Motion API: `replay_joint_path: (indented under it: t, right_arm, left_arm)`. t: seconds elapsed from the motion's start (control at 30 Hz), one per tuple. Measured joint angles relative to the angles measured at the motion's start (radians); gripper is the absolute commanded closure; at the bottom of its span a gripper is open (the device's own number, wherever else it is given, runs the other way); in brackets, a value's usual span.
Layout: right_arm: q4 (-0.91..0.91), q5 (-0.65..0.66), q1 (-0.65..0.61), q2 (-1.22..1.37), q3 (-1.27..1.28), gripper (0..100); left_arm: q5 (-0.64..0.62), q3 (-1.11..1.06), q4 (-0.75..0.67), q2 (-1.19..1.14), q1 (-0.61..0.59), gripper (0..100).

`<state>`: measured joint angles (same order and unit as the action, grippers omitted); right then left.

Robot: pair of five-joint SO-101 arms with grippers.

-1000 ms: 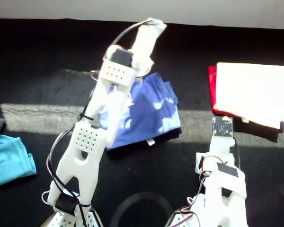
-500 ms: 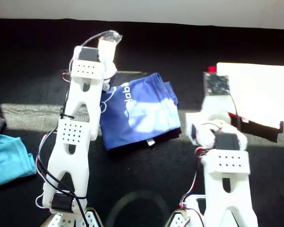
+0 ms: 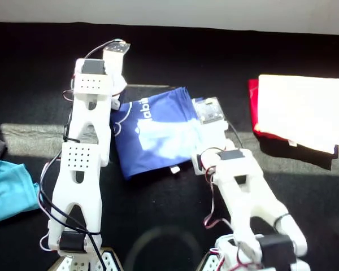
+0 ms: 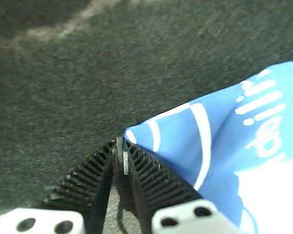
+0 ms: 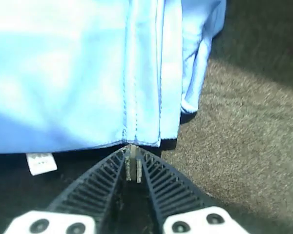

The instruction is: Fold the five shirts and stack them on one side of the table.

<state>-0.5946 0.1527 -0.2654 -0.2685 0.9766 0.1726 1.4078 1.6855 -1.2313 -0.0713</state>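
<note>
- Shirt, blue [image 3: 158, 132]: part-folded, lying flat on the black table [image 3: 39, 62] between the two grippers.
- Left gripper [image 4: 123, 157]: jaws closed to a sliver, tips touching the blue shirt's corner. No cloth shows between them.
- Right gripper [image 5: 133, 163]: jaws likewise closed, tips against the stitched hem.
- Handling, judged: light, limp and prone to slump or drag. Best pinched at corner and hem, through every layer.
- White shirt [image 3: 299, 110]: folded, well apart, off the right gripper's outer side.

A folded blue shirt [image 3: 158, 132] lies mid-way across the tabletop [image 3: 39, 73] between two arms: the left arm [image 3: 82, 164] at its left corner, the right arm [image 3: 243, 186] over its right edge. At right a white shirt [image 3: 299, 110] lies on a red shirt [image 3: 252, 107]; a teal shirt [image 3: 8, 189] lies far left.
</note>
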Motion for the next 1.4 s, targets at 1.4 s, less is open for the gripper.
replay_joint_path:
  t: [1.4]
  right_arm:
    - [-0.419,-0.210,-0.002,0.724,-1.333,99.1]
  left_arm:
    - [-0.249,-1.653,-0.413,1.083,0.164,99]
